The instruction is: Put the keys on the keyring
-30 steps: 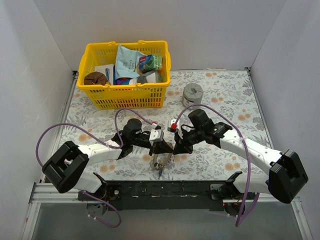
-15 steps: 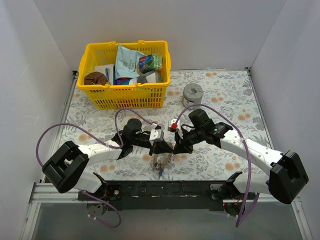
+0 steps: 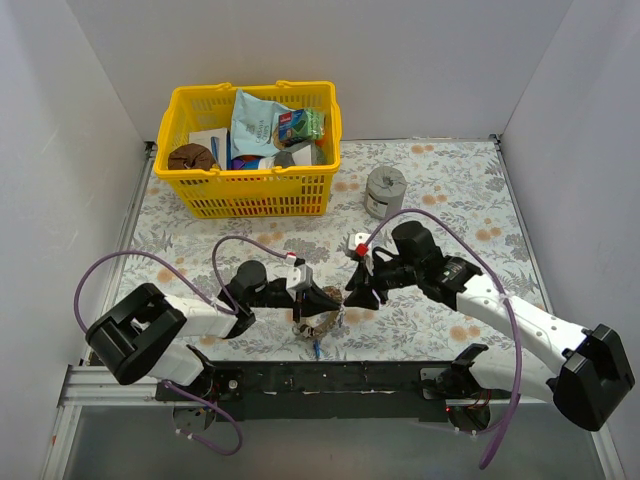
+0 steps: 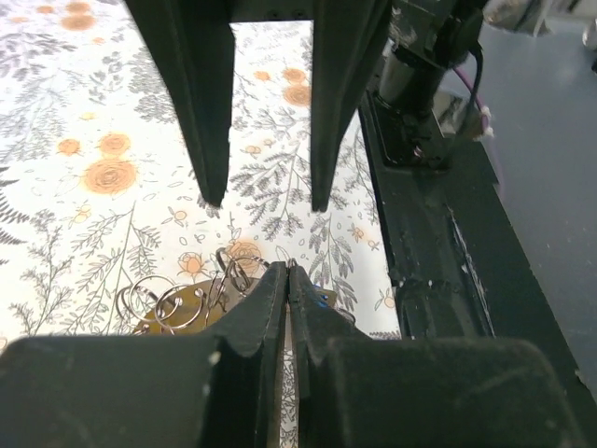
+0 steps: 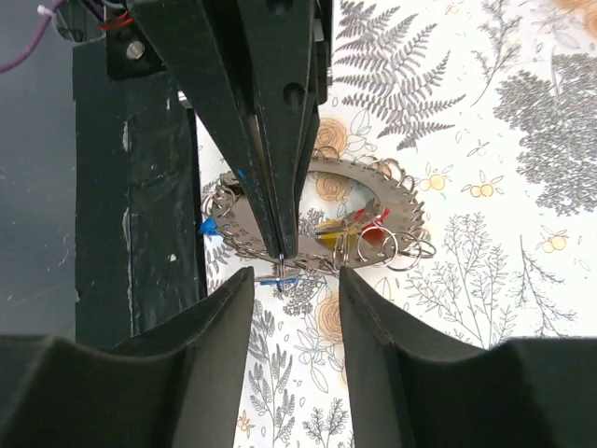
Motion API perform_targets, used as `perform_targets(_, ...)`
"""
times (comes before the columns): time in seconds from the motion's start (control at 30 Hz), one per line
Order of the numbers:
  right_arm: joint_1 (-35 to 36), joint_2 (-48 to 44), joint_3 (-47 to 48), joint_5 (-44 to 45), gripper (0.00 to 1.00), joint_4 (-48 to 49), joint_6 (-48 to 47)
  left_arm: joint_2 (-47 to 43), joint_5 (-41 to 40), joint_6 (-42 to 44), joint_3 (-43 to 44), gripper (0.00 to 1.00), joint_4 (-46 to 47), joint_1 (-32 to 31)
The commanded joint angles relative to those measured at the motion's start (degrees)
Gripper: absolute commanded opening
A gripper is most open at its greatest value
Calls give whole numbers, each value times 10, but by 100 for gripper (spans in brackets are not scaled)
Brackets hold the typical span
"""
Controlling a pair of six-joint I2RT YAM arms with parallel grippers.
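Rail: black mounting bar (image 3: 330, 378) along the near edge, with both arm bases on it.
Keyring: the keyring (image 5: 396, 191) hangs from the left fingertips above the patterned cloth just beyond the rail, roughly midway between the two arms. It is a silver disc with a wide hole, and many small wire loops hang around its rim.
Keys: the keys (image 5: 347, 227) are bunched on the ring. Yellow and red heads lie across its band beside a cluster of loops, a blue head pokes out on the rail side, and another scrap of blue sits right under the left fingertips. Whether each key is threaded on a loop is too small to tell.
Left gripper: the left gripper (image 4: 288, 271) reaches in low from the left. Its two black fingers are pressed together, with the tips at the keyring's edge. A thin pale sliver shows between the pads, but I cannot tell what it is.
Right gripper: the right gripper (image 5: 296, 275) comes in from the right and faces the left one. Its fingers are spread wide with nothing between them, just beside the keyring, and the left fingertips point into the gap.
Table: floral-printed table (image 3: 450, 190), with white walls on three sides.
Cylinder: squat grey metal cylinder (image 3: 385, 188), standing upright well beyond the grippers, to the right of centre.
Basket: yellow plastic basket (image 3: 250, 200) at the far left, holding packets and a pale snack bag.
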Motion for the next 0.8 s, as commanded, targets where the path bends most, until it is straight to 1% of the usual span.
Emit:
perform_targets(0.0,-16,-35,-27,-16,50,84,37,8,-80,-91,-52,0,233,-2)
perform_targets(0.07,-24,-40,-35,-37,51,89,39,16,-110,-121,-80,0,290,-1)
perform_targets(0.1,-26,-40,-37,-44,51,91,40,27,-117,-128,-87,0,343,0)
perform_targets(0.17,-27,-37,-42,-66,51,96,40,39,-127,-151,-104,0,390,3)
perform_targets(0.2,-27,-36,-44,-74,50,99,41,53,-132,-158,-110,0,438,3)
perform_targets(0.3,-27,-27,-47,-106,50,109,46,80,-139,-181,-123,0,524,6)
perform_targets(0.43,-27,-10,-48,-143,48,110,46,76,-120,-182,-109,0,522,7)
perform_targets(0.57,-26,1,-50,-151,47,106,44,56,-117,-176,-101,0,522,7)
perform_targets(0.77,-26,14,-51,-149,45,106,40,21,-94,-165,-76,0,479,8)
